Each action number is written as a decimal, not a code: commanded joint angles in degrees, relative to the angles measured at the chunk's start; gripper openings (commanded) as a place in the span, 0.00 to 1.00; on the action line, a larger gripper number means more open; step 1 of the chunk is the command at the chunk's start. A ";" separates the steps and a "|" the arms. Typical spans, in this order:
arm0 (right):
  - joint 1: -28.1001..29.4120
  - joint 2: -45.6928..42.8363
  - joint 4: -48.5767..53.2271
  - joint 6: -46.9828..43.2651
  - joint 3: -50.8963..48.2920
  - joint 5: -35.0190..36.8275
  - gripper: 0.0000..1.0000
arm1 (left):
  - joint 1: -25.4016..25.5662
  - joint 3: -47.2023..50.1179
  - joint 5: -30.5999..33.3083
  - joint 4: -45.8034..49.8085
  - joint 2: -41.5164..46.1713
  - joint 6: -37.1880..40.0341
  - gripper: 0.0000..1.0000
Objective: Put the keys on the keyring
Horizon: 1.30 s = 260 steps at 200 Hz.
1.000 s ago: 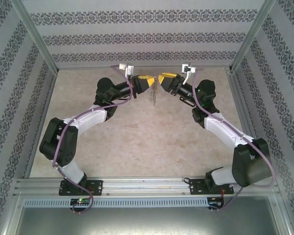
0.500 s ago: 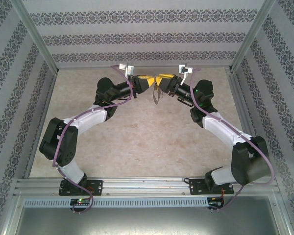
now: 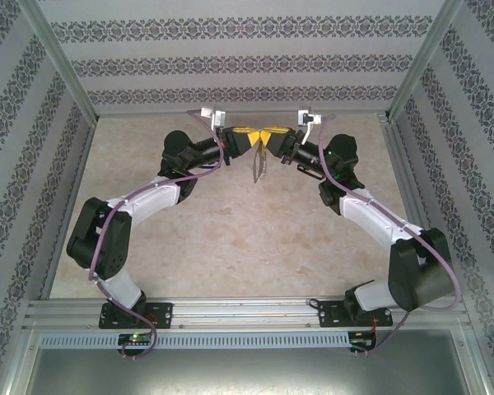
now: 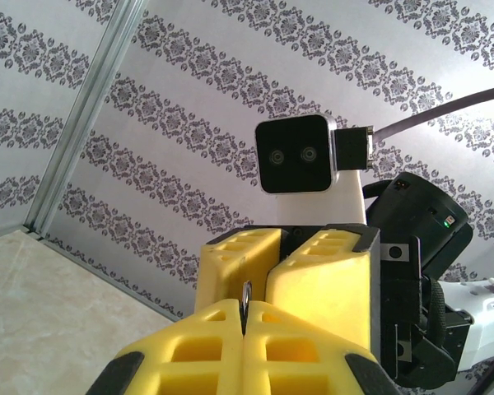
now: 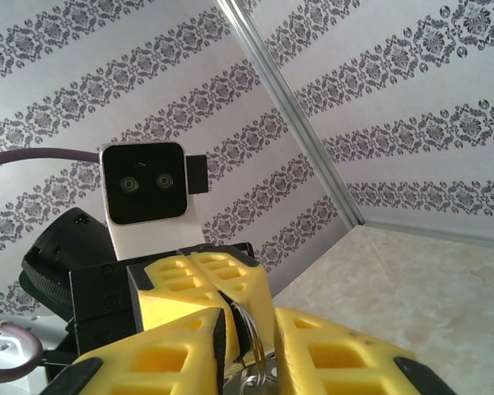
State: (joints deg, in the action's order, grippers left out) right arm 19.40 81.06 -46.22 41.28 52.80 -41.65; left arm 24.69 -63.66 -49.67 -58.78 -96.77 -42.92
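High over the far middle of the table my two yellow-tipped grippers meet tip to tip. My left gripper (image 3: 256, 137) (image 4: 245, 327) is shut on the keyring (image 4: 245, 298), whose thin metal edge sticks up from between its pads. Its grey loop and chain (image 3: 259, 164) dangle below the tips. My right gripper (image 3: 267, 137) (image 5: 249, 313) has its jaws a narrow gap apart, with the keyring's wire loops (image 5: 252, 336) standing in that gap. I cannot see both pads pressing on them. The keys are hidden.
The beige table (image 3: 230, 230) lies well below both grippers. Patterned walls (image 3: 247, 66) and metal corner posts (image 3: 62, 66) close in the back and sides. Each arm's wrist camera block (image 4: 295, 154) (image 5: 144, 183) faces the other at close range.
My right gripper has moved left up against the left gripper's tips, and its jaws have narrowed around the ring. The left gripper has stayed put, still shut.
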 commanded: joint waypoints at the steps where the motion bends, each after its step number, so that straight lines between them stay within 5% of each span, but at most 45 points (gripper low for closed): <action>1: 0.64 0.39 -2.83 -0.05 0.74 -1.80 0.18 | 0.73 -0.94 -0.34 -2.91 0.27 0.49 0.00; 37: 0.50 0.07 -2.31 -0.80 0.46 -1.61 0.00 | 0.76 -0.94 -0.21 -3.00 0.27 0.50 0.00; 100: -2.01 0.29 -1.15 -1.38 0.37 -2.91 0.00 | 0.74 -0.44 0.00 -2.13 1.14 1.73 0.00; 119: -2.36 0.32 -1.20 -0.94 0.14 -2.39 0.18 | 0.71 -0.31 -0.06 -2.04 1.23 1.80 0.00; 165: -2.47 0.07 -1.42 -0.82 -0.30 -2.43 0.10 | 0.76 -0.14 -0.02 -2.19 1.20 1.81 0.00; 213: -2.23 0.50 -1.76 -0.41 0.23 -4.09 0.22 | 0.77 -0.33 -0.11 -2.39 1.06 1.60 0.00; 260: -1.73 0.71 -1.68 -0.72 0.73 -5.10 0.14 | 0.72 -0.37 -0.10 -2.48 0.97 1.56 0.00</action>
State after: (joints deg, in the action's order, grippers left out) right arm 17.39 81.38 -46.54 40.73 52.77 -44.97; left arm 24.82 -63.64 -49.23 -58.72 -96.82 -42.28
